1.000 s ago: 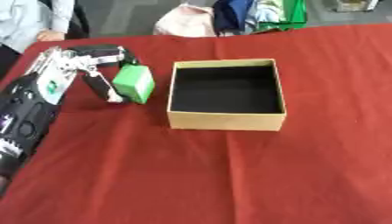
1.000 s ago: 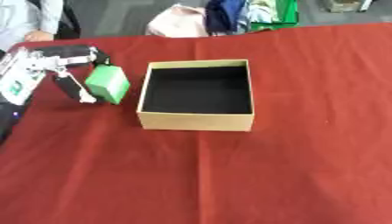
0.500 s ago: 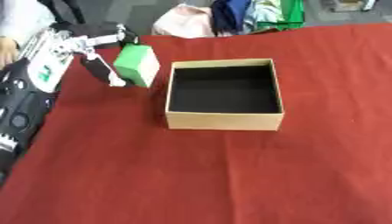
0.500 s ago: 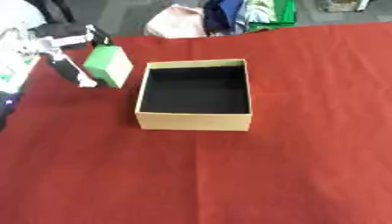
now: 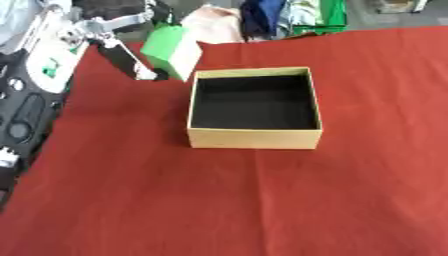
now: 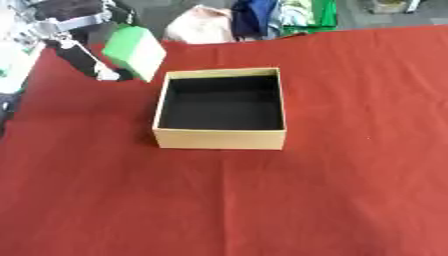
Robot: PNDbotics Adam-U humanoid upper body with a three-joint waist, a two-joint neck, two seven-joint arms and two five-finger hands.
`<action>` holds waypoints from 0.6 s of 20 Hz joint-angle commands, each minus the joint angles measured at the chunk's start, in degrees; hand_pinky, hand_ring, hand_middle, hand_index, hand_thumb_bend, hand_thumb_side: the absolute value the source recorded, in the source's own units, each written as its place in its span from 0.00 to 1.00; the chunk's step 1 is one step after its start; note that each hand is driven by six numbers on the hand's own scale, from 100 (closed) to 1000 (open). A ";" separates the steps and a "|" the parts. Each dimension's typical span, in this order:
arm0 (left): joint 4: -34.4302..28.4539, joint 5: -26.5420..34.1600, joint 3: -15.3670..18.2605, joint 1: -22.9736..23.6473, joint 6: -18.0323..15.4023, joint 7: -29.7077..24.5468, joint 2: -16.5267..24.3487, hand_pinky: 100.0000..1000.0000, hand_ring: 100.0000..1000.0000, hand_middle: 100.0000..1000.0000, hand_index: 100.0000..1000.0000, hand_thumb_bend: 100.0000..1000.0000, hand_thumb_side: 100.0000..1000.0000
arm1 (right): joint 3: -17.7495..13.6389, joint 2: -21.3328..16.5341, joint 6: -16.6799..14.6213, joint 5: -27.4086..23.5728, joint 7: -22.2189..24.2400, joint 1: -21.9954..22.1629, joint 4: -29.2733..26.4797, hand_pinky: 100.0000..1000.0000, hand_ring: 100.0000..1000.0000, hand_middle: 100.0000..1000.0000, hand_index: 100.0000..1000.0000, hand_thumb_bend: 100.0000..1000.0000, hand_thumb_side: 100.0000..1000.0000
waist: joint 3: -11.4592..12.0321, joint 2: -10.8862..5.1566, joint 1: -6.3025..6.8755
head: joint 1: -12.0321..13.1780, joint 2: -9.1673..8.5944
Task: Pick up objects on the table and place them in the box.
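Note:
A green block hangs in the air, tilted, just beyond the far left corner of the tan cardboard box. My left hand is shut on the block, fingers over its far side and thumb along its near side. The box has a dark inside and nothing shows in it. My left arm runs down the left edge of the view. My right hand shows in neither view.
A red cloth covers the table. Beyond its far edge lie a pale bag and a heap of blue and green things.
My left hand has lifted the green block off the cloth, carrying it up and toward the box's far left corner. The box has stayed put.

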 commanded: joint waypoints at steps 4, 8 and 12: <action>-1.12 2.29 -1.06 -1.39 -6.30 -5.69 -0.02 0.64 0.59 0.47 0.57 0.13 0.00 | -0.32 -0.89 0.01 0.13 0.06 -0.85 -1.14 0.60 0.62 0.61 0.78 0.00 0.34 | -0.22 -1.65 -0.08 | -0.11 0.25; -0.12 1.33 -1.44 -2.31 -4.64 -2.79 -2.44 0.64 0.58 0.47 0.57 0.10 0.00 | -0.28 -0.58 -0.10 0.12 0.13 -1.07 -1.25 0.60 0.62 0.61 0.78 0.00 0.34 | -0.54 -1.62 -0.20 | 0.28 0.26; 0.99 -1.41 -1.83 -3.37 -1.89 0.78 -6.53 0.63 0.58 0.47 0.57 0.08 0.00 | -0.25 -0.07 -0.20 0.25 0.15 -1.44 -1.48 0.60 0.62 0.61 0.78 0.00 0.34 | -0.87 -1.68 -0.41 | 0.79 -0.15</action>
